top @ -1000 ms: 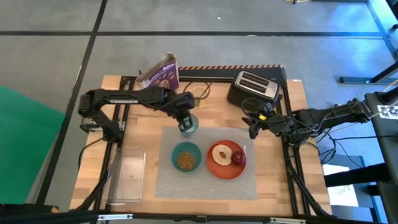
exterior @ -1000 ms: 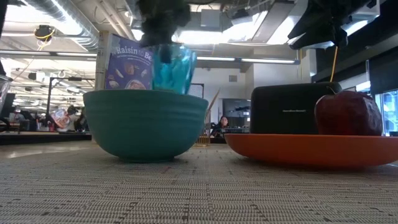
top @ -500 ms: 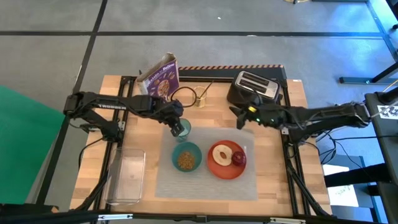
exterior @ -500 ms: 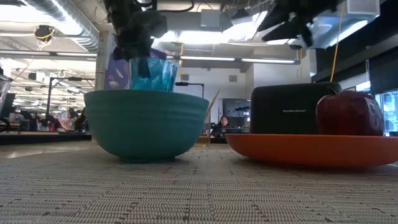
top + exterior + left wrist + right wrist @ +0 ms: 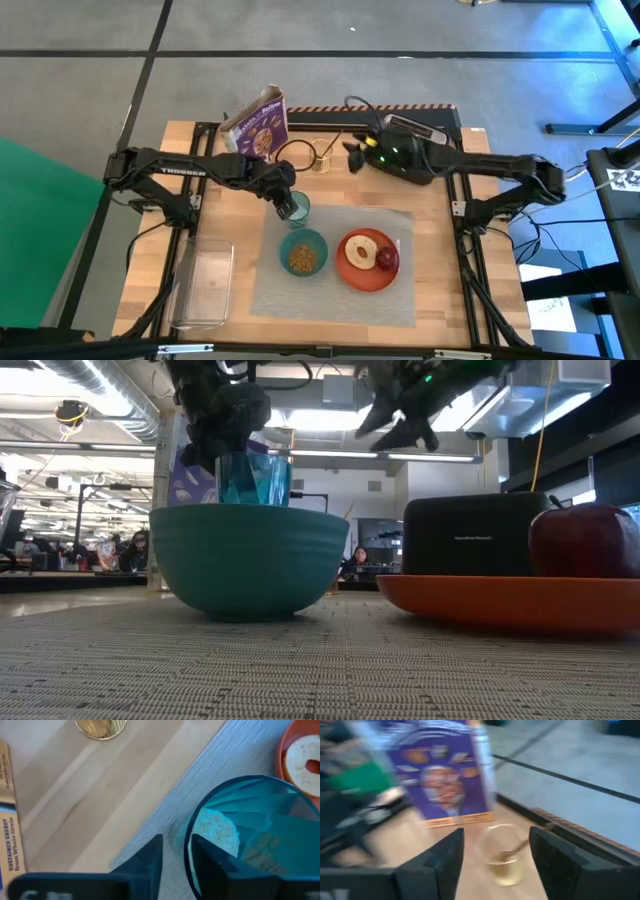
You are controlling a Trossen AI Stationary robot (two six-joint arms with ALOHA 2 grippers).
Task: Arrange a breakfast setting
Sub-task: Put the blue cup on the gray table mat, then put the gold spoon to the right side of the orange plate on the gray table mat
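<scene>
The grey placemat [image 5: 330,290] bears the teal bowl [image 5: 302,254] and the orange-red plate [image 5: 367,262] with the bagel [image 5: 356,247] and the dark-red fruit [image 5: 387,258]. My left gripper [image 5: 288,200] is opening on the translucent teal cup [image 5: 294,208] over the mat's far left corner; in the low view the bowl hides the cup's foot. My right gripper [image 5: 352,155] is open and empty, reaching over the toaster toward a small glass holding the gold spoon [image 5: 506,854], which stands on the wood [image 5: 322,158]. My left gripper straddles the cup's rim wall [image 5: 189,845] on the side away from the plate. One finger [image 5: 212,867] is inside the cup and the other [image 5: 150,862] is outside. The fingers come from above, pointing down. The cup stands upright [image 5: 255,478]; whether its foot is on the mat is hidden.
A purple cereal box [image 5: 256,125] stands at the far left. The black toaster [image 5: 412,150] lies under my right arm. A clear plastic tray [image 5: 205,283] sits at the near left. Bare wood lies between box and mat.
My left gripper has carried the cup a little toward the table's left and near edges and lowered it behind the bowl, still upright. My right gripper has swung from the mat's right side toward the far edge and left, over the toaster, toward the spoon glass.
</scene>
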